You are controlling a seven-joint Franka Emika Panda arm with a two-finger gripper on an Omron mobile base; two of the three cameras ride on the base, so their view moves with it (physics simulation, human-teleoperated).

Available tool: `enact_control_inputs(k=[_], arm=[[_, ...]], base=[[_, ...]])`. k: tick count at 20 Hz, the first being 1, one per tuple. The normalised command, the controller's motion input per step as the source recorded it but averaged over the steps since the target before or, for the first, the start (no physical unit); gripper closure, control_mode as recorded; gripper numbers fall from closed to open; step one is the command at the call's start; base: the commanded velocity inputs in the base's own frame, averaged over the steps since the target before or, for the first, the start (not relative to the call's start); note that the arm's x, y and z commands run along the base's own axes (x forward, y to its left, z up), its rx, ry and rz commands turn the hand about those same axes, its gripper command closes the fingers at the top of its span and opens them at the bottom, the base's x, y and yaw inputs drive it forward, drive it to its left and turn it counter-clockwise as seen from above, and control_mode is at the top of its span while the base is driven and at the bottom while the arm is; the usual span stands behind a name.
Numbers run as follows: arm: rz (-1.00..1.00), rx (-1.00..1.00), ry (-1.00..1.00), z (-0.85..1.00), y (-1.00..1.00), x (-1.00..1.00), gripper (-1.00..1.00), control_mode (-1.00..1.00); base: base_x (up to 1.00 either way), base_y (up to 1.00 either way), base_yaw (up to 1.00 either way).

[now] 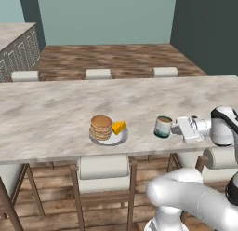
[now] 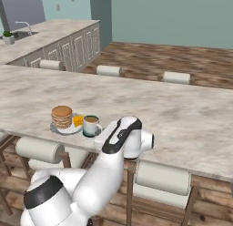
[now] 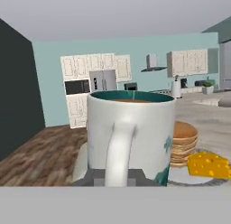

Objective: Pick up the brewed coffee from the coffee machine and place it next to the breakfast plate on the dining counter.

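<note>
Beside the breakfast plate (image 1: 109, 137), end effector (image 1: 175, 128) grips upright brewed coffee (image 1: 163, 126), handle toward it.

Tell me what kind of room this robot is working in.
Most likely a home kitchen with a dining area: a long marble-look dining counter lined with cushioned stools, a second counter with a sink behind it, and a breakfast plate of pancakes set out.

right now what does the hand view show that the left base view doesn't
Hand view only: white wall cabinets, a steel fridge and the white mug's handle up close.
Left base view only: cushioned stools and the white arm with its pincer shut on the handle.
Both: the white teal-based mug of coffee, the brown pancake stack with a yellow wedge, and the beige marble counter.
</note>
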Motion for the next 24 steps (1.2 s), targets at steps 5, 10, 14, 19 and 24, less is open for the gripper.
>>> enact_control_inputs(k=[5, 10, 14, 19, 24], arm=[[0.03, 0.0, -0.01, -0.23, 0.35, 0.62, 1.0, -1.0], [-0.01, -0.09, 0.0, -0.33, 0.18, 0.38, 1.0, -1.0], [-0.11, -0.16, -0.02, -0.4, 0.26, 0.17, 1.0, -1.0], [-0.12, -0.14, -0.02, -0.22, 0.27, 0.19, 1.0, -1.0], [-0.1, -0.1, -0.04, -0.08, 0.75, 0.35, 1.0, -1.0]], base=[[0.0, 0.0, 0.0], [0.0, 0.0, 0.0], [0.0, 0.0, 0.0], [0.0, 0.0, 0.0], [0.0, 0.0, 0.0]])
